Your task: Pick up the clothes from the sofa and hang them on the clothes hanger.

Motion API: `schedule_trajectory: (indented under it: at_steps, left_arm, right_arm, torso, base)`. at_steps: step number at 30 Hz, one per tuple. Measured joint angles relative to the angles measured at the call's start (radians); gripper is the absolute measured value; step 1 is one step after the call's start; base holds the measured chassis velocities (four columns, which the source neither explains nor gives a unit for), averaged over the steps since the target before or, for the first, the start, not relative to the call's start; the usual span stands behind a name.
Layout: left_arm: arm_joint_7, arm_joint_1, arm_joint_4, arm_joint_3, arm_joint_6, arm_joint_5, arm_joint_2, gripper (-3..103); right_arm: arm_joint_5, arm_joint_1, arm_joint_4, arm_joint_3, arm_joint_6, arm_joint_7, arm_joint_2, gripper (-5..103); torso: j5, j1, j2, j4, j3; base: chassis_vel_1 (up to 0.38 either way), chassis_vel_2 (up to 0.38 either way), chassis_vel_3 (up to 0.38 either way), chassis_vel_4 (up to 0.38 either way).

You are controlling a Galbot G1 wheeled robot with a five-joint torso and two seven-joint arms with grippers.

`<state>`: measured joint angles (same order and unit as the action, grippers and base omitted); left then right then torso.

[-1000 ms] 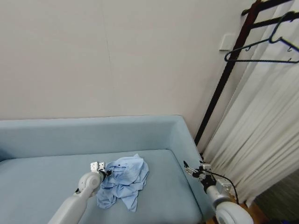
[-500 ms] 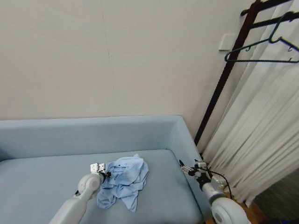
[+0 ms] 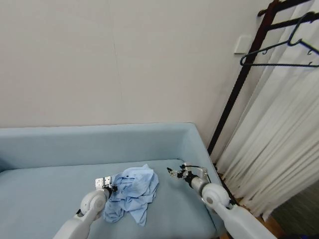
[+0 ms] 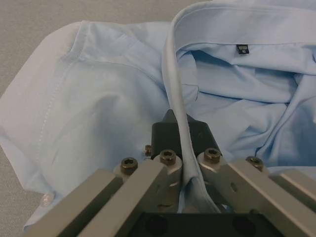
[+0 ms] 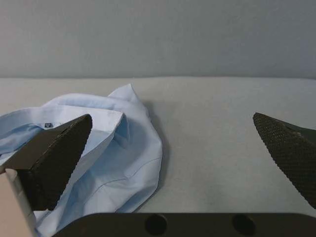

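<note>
The left gripper (image 3: 105,183) is clamping the collar of the light blue shirt (image 3: 132,191). In the left wrist view its two fingers (image 4: 133,182) are pressing together, with the collar band running between them. The shirt is lying crumpled on the seat of the sofa (image 3: 50,199), on the right half of the seat with its far edge close to the backrest, and no part of it seems to be lifted yet.

Just to the right of the shirt, toward the right armrest end of the seat, the right gripper (image 3: 174,173) is hovering low over the cushion. Its jaws are standing wide apart, holding nothing and pointing toward the shirt.

Farther away, beyond the right end of the sofa, the black clothes hanger (image 3: 279,56) is hanging bare on the dark rack (image 3: 239,84), beside the white curtain (image 3: 279,149).

I am judging that the task is only beginning. The grasp is made, but lifting the shirt, carrying it to the rack and putting it on the hanger are all waiting to be done.
</note>
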<state>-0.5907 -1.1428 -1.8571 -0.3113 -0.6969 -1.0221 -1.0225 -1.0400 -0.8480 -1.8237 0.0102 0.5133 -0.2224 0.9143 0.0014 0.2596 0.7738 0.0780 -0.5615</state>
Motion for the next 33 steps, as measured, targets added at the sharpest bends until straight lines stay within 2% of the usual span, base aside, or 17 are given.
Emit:
schedule_trajectory:
  at_steps: [2,9,12,16,22,26,28,30,33]
  left_arm:
    - [0.006,-0.004,-0.003,-0.001,0.003,0.007,0.000,0]
    - [0.031,-0.016,-0.028,-0.005,0.010,0.027,0.010,0]
    - [0.034,-0.017,-0.030,-0.008,0.011,0.031,0.018,0]
    - [0.037,-0.022,-0.032,-0.013,0.012,0.033,0.028,0]
    - [0.047,-0.039,-0.039,-0.023,0.015,0.042,0.037,0]
    - [0.055,-0.051,-0.042,-0.028,0.016,0.050,0.040,0]
    - [0.059,-0.058,-0.045,-0.031,0.018,0.055,0.041,0]
    - [0.060,-0.062,-0.046,-0.033,0.019,0.058,0.040,0]
    - [0.063,-0.076,-0.051,-0.037,0.021,0.065,0.036,0]
  right_arm:
    - [-0.012,0.040,0.036,-0.031,0.004,-0.002,0.012,100]
    - [-0.118,0.191,0.213,-0.128,0.064,-0.029,0.146,100]
    - [-0.123,0.212,0.301,-0.133,0.071,-0.009,0.205,100]
    - [-0.106,0.202,0.354,-0.128,0.072,0.004,0.245,99]
    - [-0.048,0.159,0.379,-0.118,0.061,0.033,0.283,80]
    - [-0.031,0.146,0.372,-0.115,0.053,0.036,0.299,75]
    - [-0.024,0.141,0.362,-0.119,0.052,0.037,0.306,64]
    - [-0.020,0.139,0.358,-0.121,0.051,0.039,0.310,64]
    - [-0.008,0.130,0.346,-0.128,0.049,0.040,0.322,48]
  torso:
    - [-0.0001,0.000,0.000,-0.0001,0.000]
    - [-0.0001,0.000,0.000,-0.0003,0.000]
    - [-0.0002,0.000,0.000,-0.0001,0.000]
    - [-0.0001,0.000,0.000,0.0000,0.000]
    - [-0.0001,0.000,0.000,0.0001,0.000]
    - [0.0000,0.000,0.000,0.0000,0.000]
    - [-0.0001,0.000,0.000,0.0000,0.000]
    - [-0.0001,0.000,0.000,0.0000,0.000]
    - [-0.0001,0.000,0.000,-0.0001,0.000]
  base:
    - [0.000,0.000,0.000,0.000]
    - [0.000,0.000,0.000,0.000]
    - [0.000,0.000,0.000,0.000]
    - [0.000,0.000,0.000,0.000]
    - [0.000,0.000,0.000,0.000]
    - [0.000,0.000,0.000,0.000]
    - [0.000,0.000,0.000,0.000]
    - [0.000,0.000,0.000,0.000]
    - [0.000,0.000,0.000,0.000]
